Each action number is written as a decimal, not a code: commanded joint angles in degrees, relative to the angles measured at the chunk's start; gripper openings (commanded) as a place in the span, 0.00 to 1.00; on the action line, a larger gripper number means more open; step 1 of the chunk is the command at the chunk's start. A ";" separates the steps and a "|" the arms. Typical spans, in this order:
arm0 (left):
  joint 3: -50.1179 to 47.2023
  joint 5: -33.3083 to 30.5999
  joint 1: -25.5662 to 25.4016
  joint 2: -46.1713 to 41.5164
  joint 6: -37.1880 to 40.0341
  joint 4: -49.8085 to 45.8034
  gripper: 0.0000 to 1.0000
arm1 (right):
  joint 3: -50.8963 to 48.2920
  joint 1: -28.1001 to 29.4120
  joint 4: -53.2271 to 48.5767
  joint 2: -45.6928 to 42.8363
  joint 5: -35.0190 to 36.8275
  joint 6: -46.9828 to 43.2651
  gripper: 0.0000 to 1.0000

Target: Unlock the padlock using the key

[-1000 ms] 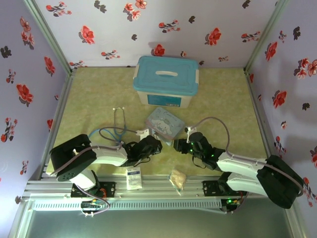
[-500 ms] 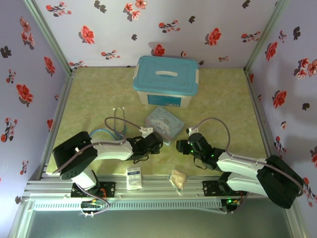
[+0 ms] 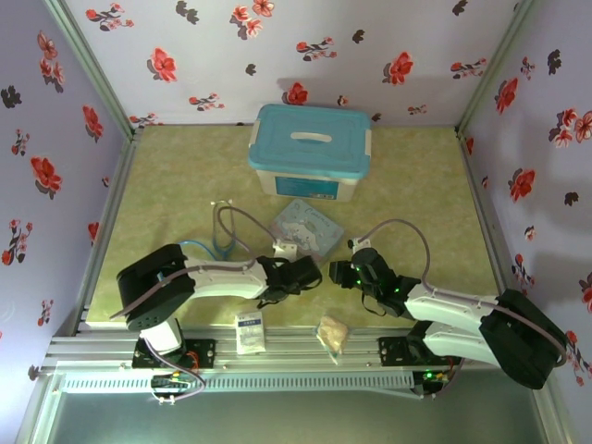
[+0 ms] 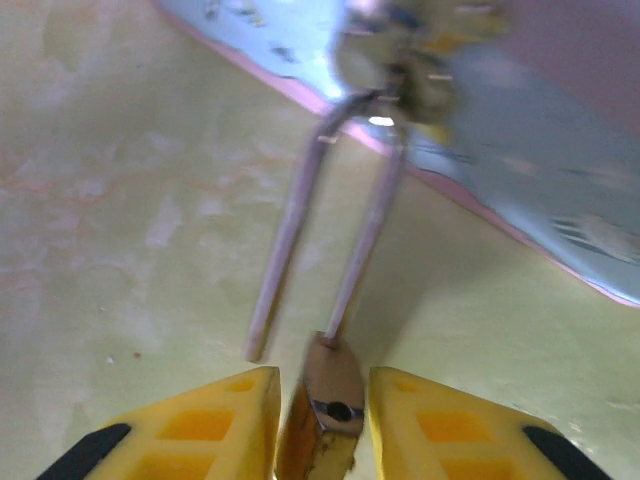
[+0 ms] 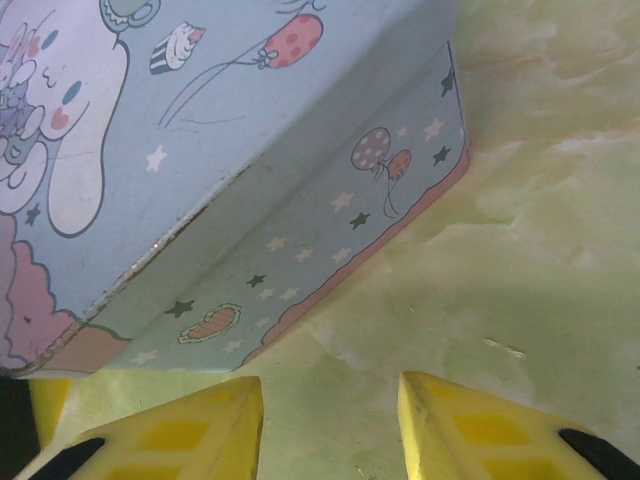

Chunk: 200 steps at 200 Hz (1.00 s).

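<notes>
In the left wrist view the brass padlock stands between my left gripper's yellow fingers. A gap shows on its right side and the left finger sits very close, so the jaws are open around it. One leg of its thin silvery shackle enters the body. The other leg ends free over the table, beside an empty hole in the body. The shackle's top is lost in a blur by the pale blue tin. I cannot make out the key. My right gripper is open and empty over the green table, just short of the tin's corner.
A box with a blue lid stands at the back centre. A stethoscope with blue tubing lies left of the tin. A white sachet and a tan packet sit at the near edge. The two grippers nearly meet.
My left arm has swung to the right, toward the right gripper, and its jaws have widened. The right arm has hardly moved.
</notes>
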 commanded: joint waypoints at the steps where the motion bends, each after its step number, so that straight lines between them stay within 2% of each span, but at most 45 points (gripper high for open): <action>1: 4.57 -6.89 -1.99 3.19 0.92 -10.25 0.29 | -0.50 -0.32 -0.61 -0.86 1.53 0.51 0.40; 46: 6.36 -6.15 -3.01 4.12 1.48 -10.60 0.37 | -0.69 -0.32 -1.05 -2.28 0.38 1.34 0.39; 69: 4.38 -3.89 -3.15 -2.88 3.66 -5.65 0.44 | -1.03 0.57 -1.27 -6.44 -1.92 2.77 0.41; 93: 0.48 -0.96 -1.96 -12.46 5.53 -0.14 0.64 | 0.31 4.23 -7.63 -11.99 0.80 4.39 0.46; 118: -4.61 5.19 2.94 -20.79 7.53 5.02 0.67 | 1.86 10.40 -10.53 -13.88 4.99 8.01 0.52; 147: -12.58 15.66 12.05 -27.72 9.29 14.12 0.67 | 6.50 19.47 -10.72 -8.18 11.73 12.19 0.53; 161: -13.37 17.61 15.60 -28.55 11.37 15.02 0.67 | 9.65 22.97 -9.63 -3.24 15.39 13.52 0.54; 200: -12.07 19.30 21.30 -28.00 14.86 13.90 0.66 | 15.80 24.36 -0.16 12.69 16.97 16.86 0.54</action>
